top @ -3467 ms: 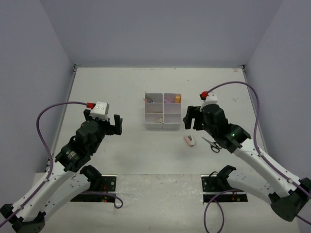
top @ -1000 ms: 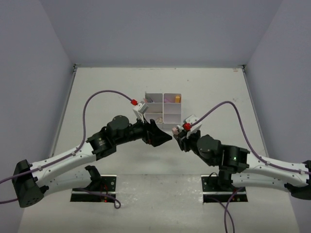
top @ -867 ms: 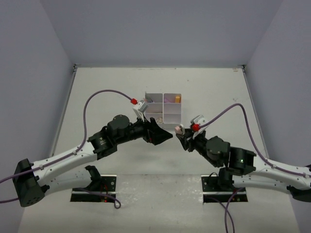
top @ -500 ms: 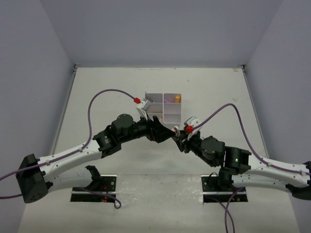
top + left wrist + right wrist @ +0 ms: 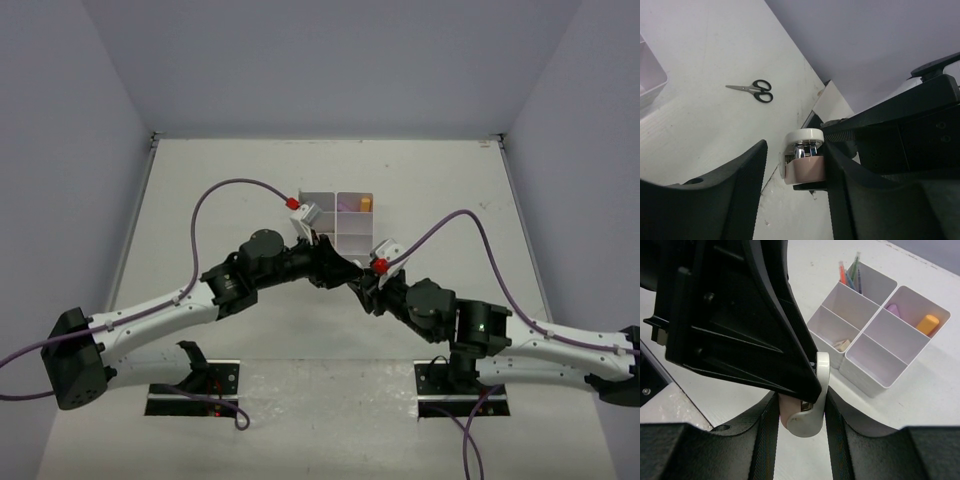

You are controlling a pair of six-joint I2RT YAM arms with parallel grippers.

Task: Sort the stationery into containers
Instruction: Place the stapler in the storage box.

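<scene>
Right claw (image 5: 800, 404) pinches a small pink-and-white stapler, one finger pressed against each side, and holds it up off the bench (image 5: 220, 190). The left claw (image 5: 795, 150) meets it there, in front of the near end of the white organizer (image 5: 338, 222). Its fingers are spread, with the stapler in the gap between them. In the right wrist view one black finger of the left claw lies right beside the stapler's white part, but it is not possible to tell whether it touches. From above, both arms reach in toward the middle of the bench, and the two claws come together just near of the organizer, a little to its right.

The organizer sits toward the far middle of the bench, two columns by three rows. Its far left compartment holds a bunch of thin pens (image 5: 850, 272) standing tilted. The near left one has a small tan eraser (image 5: 842, 344) on its floor. The far right one holds a pink piece (image 5: 892, 310) and an orange piece (image 5: 929, 324) side by side. The other three compartments show only white walls and floor.

Black-handled scissors (image 5: 752, 91) lie flat and closed on the bench, well apart from the organizer, seen only by the left wrist camera.
</scene>
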